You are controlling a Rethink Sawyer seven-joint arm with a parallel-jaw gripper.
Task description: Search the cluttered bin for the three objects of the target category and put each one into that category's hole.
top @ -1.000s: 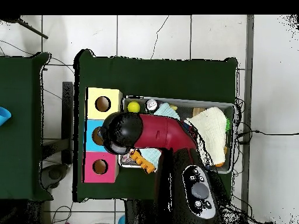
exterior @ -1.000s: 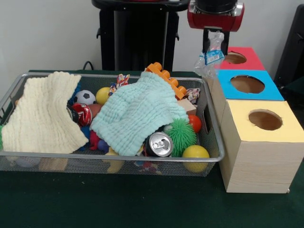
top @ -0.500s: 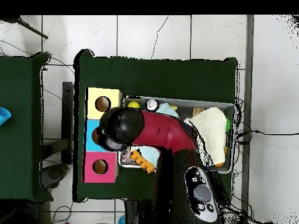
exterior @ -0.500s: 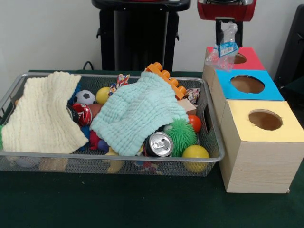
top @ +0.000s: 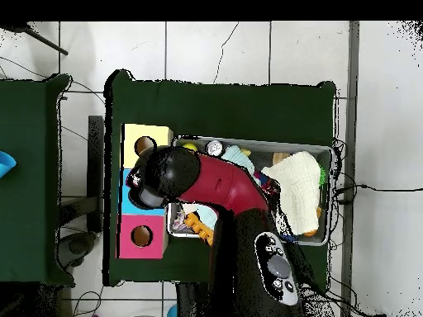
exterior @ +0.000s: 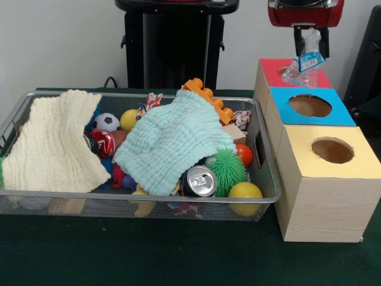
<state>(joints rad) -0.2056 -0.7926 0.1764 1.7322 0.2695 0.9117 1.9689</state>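
Observation:
My gripper [exterior: 309,44] comes down at the top right of the front view, shut on a clear wrinkly bottle [exterior: 305,64] with a blue-and-white label. The bottle hangs above the back of the blue-topped box, just behind its round dark hole [exterior: 309,105] and in front of the red-topped box [exterior: 275,70]. The wire mesh bin [exterior: 137,196] stands to the left, full of clutter. No other clear bottle shows in it. In the overhead view the arm's head [top: 165,175] covers the blue box and the bottle.
A yellow-topped box [exterior: 331,179] stands nearest the camera. The bin holds a cream cloth [exterior: 53,143], a mint cloth [exterior: 172,140], a silver can [exterior: 199,180], a green spiky ball [exterior: 228,168], yellow balls [exterior: 245,192], an orange block [exterior: 209,100] and a small football [exterior: 106,121].
The gripper has carried the bottle to the right and upward, from beside the bin's far right corner to above the blue-topped box.

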